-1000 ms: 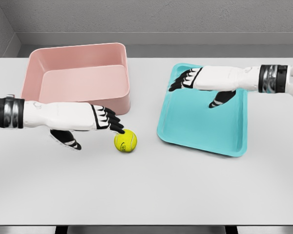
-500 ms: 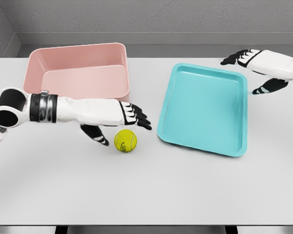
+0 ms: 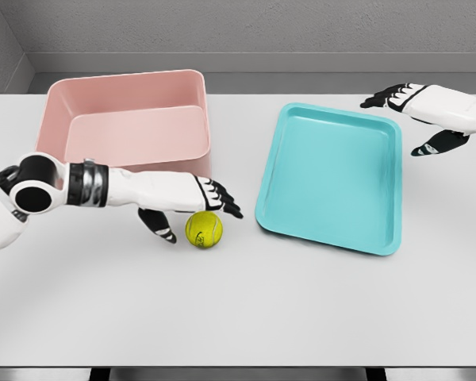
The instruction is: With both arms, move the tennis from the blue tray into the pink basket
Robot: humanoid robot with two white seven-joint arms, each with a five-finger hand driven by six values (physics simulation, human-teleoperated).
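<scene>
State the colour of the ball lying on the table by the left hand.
Yellow-green, with a faint seam line; the tennis ball shows best in the head view.

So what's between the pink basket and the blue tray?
Just bare table in the head view. The ball sits lower down, below the basket, left of the tray, under the left hand.

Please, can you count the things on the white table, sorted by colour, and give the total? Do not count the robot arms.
Pink: 1, the rectangular plastic pink basket, nothing inside.
Blue-turquoise: 1, the flat rectangular blue tray, nothing on it.
Yellow-green: 1, the round fuzzy tennis ball, lying on the table by the left hand.
Total: 3.
</scene>
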